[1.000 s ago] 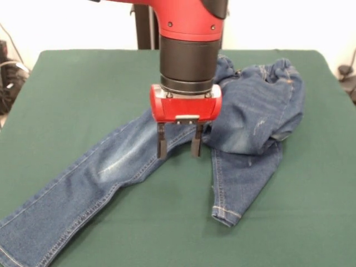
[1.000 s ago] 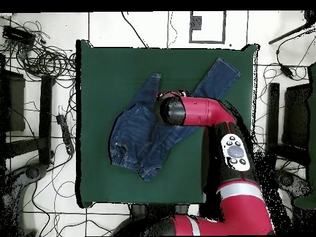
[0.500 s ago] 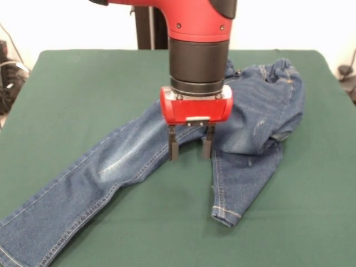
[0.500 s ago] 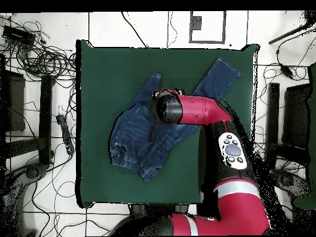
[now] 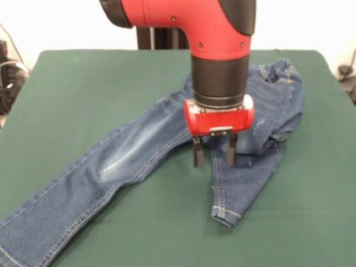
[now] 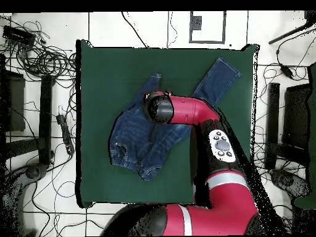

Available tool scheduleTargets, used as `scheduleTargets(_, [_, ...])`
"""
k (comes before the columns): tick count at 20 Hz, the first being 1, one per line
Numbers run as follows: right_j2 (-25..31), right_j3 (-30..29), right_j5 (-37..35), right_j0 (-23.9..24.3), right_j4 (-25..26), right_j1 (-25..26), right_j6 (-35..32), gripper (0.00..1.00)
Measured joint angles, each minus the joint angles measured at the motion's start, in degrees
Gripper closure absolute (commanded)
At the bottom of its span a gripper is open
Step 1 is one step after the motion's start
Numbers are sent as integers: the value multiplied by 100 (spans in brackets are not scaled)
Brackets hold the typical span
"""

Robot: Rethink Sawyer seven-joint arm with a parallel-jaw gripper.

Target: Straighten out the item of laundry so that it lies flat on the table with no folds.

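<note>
Above the jeans' [image 5: 139,150] crotch, pincer [image 5: 212,157] shifted rightward, open

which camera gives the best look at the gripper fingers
The front view. There the gripper hangs open over the jeans, both dark fingers plainly apart. In the overhead view the arm's red and black wrist covers the gripper, so no fingers show.

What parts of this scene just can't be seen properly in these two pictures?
- The jeans: in the front view the long leg's cuff is cut off by the bottom left corner.
- Jeans' crotch area: in the overhead view the red arm covers it, and the gripper too.
- Waistband: in the front view the arm hides part of it.
- Whether the gripper's tips touch the denim: the front view can't settle it.
</note>
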State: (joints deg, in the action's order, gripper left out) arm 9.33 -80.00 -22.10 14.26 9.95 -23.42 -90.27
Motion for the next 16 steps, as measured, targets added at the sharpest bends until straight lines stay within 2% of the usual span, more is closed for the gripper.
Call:
scheduleTargets(10, [127,25,4,-287,-61,429,0,0])
scheduleTargets(16, [70,135,22,-370,-57,509,0,0])
